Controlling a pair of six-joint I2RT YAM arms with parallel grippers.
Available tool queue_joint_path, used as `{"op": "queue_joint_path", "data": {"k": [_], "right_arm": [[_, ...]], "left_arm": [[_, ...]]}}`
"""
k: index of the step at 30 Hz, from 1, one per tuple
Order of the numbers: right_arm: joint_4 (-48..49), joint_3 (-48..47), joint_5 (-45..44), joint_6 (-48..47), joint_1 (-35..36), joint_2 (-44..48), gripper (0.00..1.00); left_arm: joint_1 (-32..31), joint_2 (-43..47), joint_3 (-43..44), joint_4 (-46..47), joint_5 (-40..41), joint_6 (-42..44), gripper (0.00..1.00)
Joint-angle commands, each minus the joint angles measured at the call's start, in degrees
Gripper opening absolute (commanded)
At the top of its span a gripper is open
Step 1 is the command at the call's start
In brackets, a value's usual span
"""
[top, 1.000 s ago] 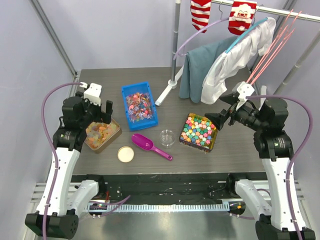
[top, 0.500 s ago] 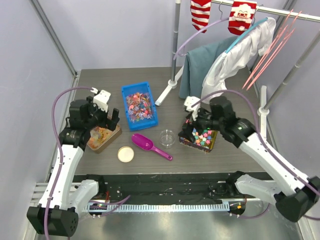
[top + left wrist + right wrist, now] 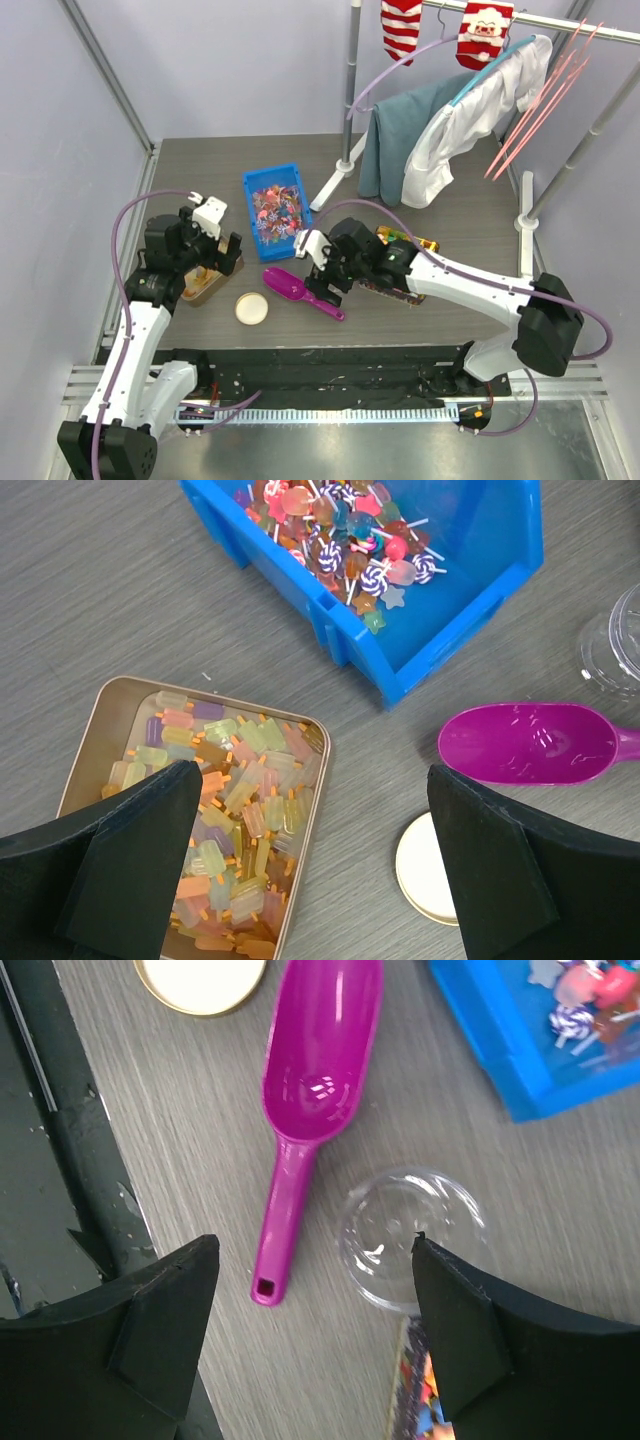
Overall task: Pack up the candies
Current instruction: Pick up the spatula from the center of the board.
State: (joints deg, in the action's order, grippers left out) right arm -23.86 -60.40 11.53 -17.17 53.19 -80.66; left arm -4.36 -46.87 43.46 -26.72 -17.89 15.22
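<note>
right gripper (image 3: 315, 1252): jaws apart above scoop (image 3: 318, 1080) handle
left gripper (image 3: 315, 790): jaws wide, nothing held
risk: off-centre closing could nudge cup (image 3: 412, 1238), centre-right

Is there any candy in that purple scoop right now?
No, the purple scoop shows a bare, shiny bowl with nothing inside.

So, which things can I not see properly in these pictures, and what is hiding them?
Clear cup: in the top view, hidden under the right arm.
Tray of pastel cubes: top view, mostly covered by the same arm; right wrist view, cut off by the bottom edge.
Candies in the blue bin: left wrist view, cut off by the top edge; top view, too small to tell apart.
</note>
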Motion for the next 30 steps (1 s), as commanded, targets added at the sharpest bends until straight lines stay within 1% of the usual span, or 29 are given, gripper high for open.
{"op": "queue_joint_path", "data": {"k": [1, 6, 10, 14, 18, 19, 23, 30], "right_arm": [[4.3, -3.0, -2.1, 2.2, 1.7, -3.3, 0.82], [7.6, -0.6, -3.4, 3.0, 2.6, -6.0, 0.81], [10.2, -0.2, -7.3, 4.0, 4.1, -8.6, 0.8], [10.9, -0.2, -10.8, 4.0, 6.0, -10.0, 0.76], [10.9, 0.0, -11.3, 3.6, 8.0, -11.4, 0.76], [10.8, -0.1, -13.1, 3.5, 8.2, -11.6, 0.76], [10.6, 0.4, -13.5, 3.5, 8.9, -12.8, 0.75], [13.2, 1.7, -17.7, 3.0, 9.1, -14.8, 0.72]], "left_arm": [[0.1, 0.2, 0.2, 3.8, -1.2, -0.8, 1.0], [0.0, 0.3, -1.1, 4.7, -0.2, -0.9, 1.0], [0.1, 0.1, -1.3, 4.9, -0.2, -1.2, 1.0], [0.0, 0.1, -1.9, 5.3, -0.2, -1.2, 1.0], [0.1, 0.1, -2.2, 5.4, 0.0, -1.2, 1.0], [0.1, 0.1, -2.3, 5.4, -0.2, -1.2, 1.0], [0.1, -0.1, -2.4, 5.5, 0.0, -1.3, 1.0], [0.1, -0.1, -2.2, 5.4, -0.4, -1.6, 1.0]]}}
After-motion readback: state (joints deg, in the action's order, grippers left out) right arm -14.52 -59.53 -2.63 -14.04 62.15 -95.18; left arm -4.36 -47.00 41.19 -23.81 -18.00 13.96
